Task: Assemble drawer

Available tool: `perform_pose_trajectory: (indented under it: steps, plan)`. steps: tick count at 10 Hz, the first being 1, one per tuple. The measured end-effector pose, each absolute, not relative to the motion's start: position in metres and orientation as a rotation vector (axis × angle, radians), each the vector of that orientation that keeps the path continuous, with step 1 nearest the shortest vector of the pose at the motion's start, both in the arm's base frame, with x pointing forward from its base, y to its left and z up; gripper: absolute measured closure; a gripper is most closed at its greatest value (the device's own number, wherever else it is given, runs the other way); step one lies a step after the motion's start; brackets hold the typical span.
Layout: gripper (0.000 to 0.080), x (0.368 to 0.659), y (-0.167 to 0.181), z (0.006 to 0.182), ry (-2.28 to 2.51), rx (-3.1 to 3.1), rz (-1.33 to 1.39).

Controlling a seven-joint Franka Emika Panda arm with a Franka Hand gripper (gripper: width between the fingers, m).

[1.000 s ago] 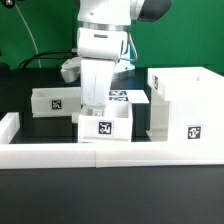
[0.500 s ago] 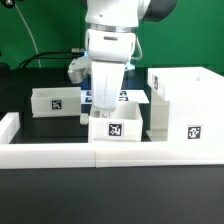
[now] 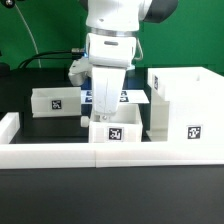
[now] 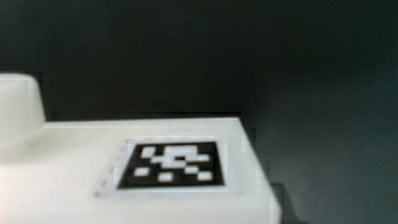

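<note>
A small white drawer tray with a square tag on its near face stands at the table's middle, just behind the low front wall. My gripper comes straight down onto the tray's left wall. It looks shut on the tray. The wrist view shows a white tray surface with a tag and a white knob; no fingers show there. A second tray stands at the left. The tall drawer case stands at the right.
A low white wall runs along the table's front and turns up at the left. The marker board lies flat behind the arm. The held tray's right side is close to the case's left wall.
The arm and the middle tray have shifted together toward the exterior view's right and slightly nearer the front wall, closing on the case. The other tray and the case have not moved.
</note>
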State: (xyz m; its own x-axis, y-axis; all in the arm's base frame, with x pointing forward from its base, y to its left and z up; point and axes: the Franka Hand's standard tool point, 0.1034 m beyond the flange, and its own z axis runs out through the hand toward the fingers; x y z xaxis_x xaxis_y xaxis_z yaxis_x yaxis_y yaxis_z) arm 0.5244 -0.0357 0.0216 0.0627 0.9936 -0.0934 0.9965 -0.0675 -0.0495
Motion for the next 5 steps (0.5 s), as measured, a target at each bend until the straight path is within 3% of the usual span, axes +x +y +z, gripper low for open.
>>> perform_pose_trajectory:
  steps: [5]
  plan:
    - [0.0757,0.5254,-0.0331,0.0181,2.118,2.258,-0.125]
